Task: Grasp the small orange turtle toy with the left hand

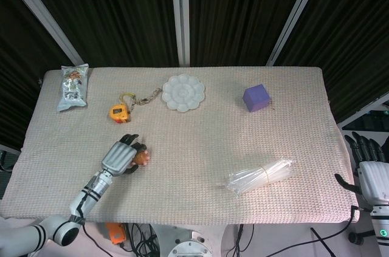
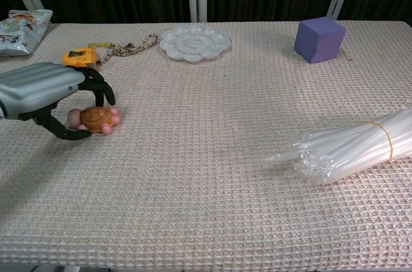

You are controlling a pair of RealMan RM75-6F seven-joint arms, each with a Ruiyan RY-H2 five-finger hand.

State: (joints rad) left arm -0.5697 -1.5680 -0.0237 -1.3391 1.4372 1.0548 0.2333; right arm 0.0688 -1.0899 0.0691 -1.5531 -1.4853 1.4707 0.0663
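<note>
The small orange turtle toy lies upright on the woven cloth at the front left, pink head and feet showing. My left hand is just left of it, fingers spread. The dark fingertips arch over the toy and the thumb lies low on the cloth beside it. I see no firm grip on the toy. Off the table's right edge, in the head view only, my right hand hangs with its fingers apart and nothing in it.
An orange tape measure with a cord lies behind the turtle. A snack bag sits at the far left, a white palette dish at the back middle, a purple cube at the back right. A bundle of clear straws lies front right.
</note>
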